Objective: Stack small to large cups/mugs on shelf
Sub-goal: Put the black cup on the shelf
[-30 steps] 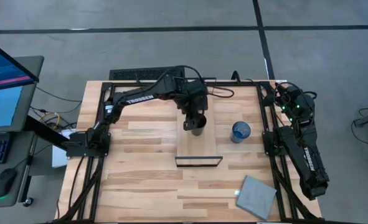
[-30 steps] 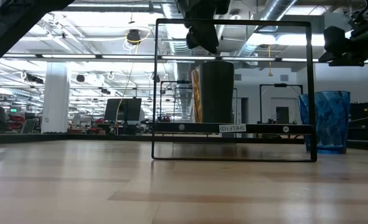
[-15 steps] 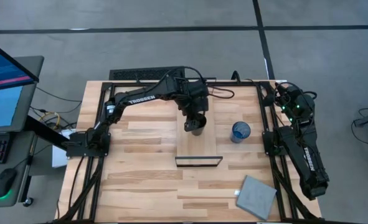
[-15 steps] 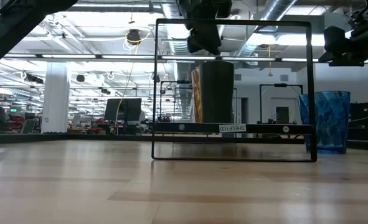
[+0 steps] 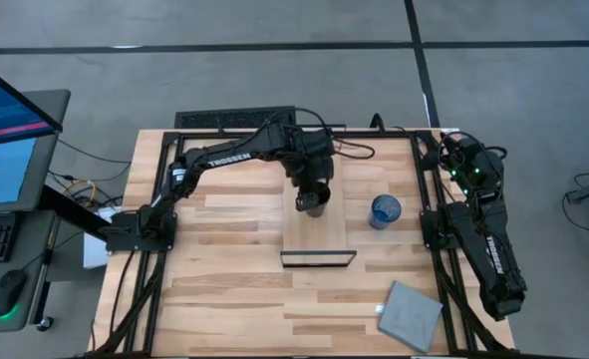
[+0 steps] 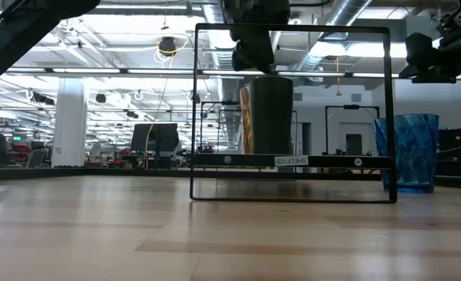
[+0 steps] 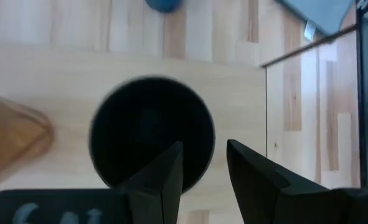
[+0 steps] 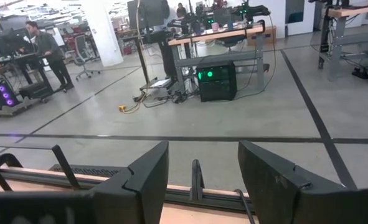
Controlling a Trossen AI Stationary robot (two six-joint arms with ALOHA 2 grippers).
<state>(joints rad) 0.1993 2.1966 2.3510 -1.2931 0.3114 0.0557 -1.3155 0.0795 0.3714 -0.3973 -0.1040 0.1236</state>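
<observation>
Left gripper [image 5: 313, 196] hangs above the black cup [image 5: 313, 206] on the shelf [image 5: 314, 227] — fingers slightly spread, pinching nothing.

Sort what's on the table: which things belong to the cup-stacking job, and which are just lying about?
Job:
- black cup on the shelf, under the left gripper
- amber tumbler beside it
- blue cup on the table, off the shelf

Lying about:
- grey pad at the table's corner

Bright, even overhead light

Ceiling lamps glare in the low view; the black cup [image 7: 151, 132] is blurred; shadows on the table [image 5: 234, 289] are soft.
</observation>
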